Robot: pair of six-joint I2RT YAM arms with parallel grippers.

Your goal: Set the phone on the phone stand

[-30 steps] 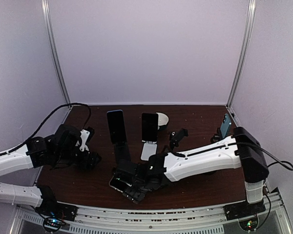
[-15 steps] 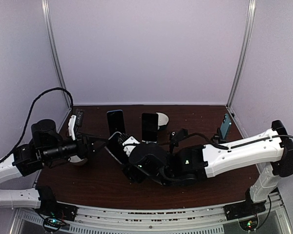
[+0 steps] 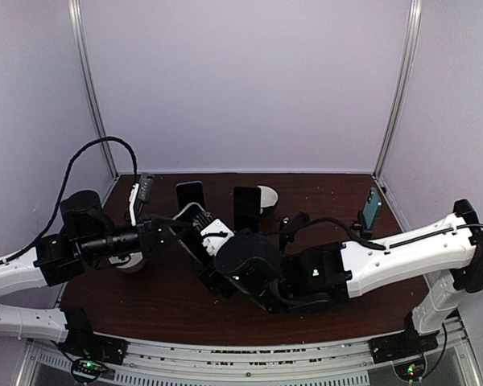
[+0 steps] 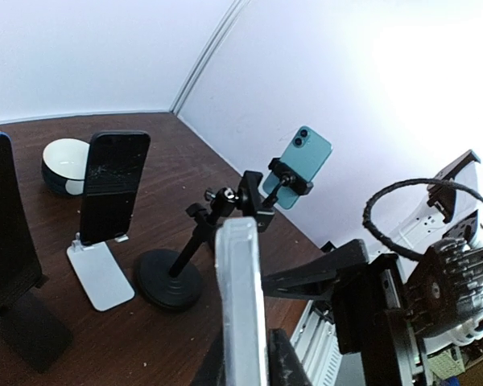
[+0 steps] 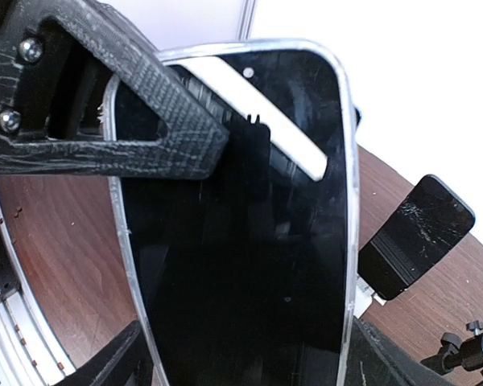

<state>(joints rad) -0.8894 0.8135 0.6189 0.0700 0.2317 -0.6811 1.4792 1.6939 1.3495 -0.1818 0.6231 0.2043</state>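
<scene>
A second ago we had the right gripper [image 5: 249,362] down near the front edge of the table [image 3: 161,297] scooping up the phone [image 5: 241,241], with the left arm parked off to its side. Now the phone's up over mid-table, still pinched across its width by the right one, and the left gripper [image 4: 245,358] has swung in and clamped onto its upper end. Both claws are grasping it, so we reckon it's a handover: right lets go next, then off to a stand.
</scene>
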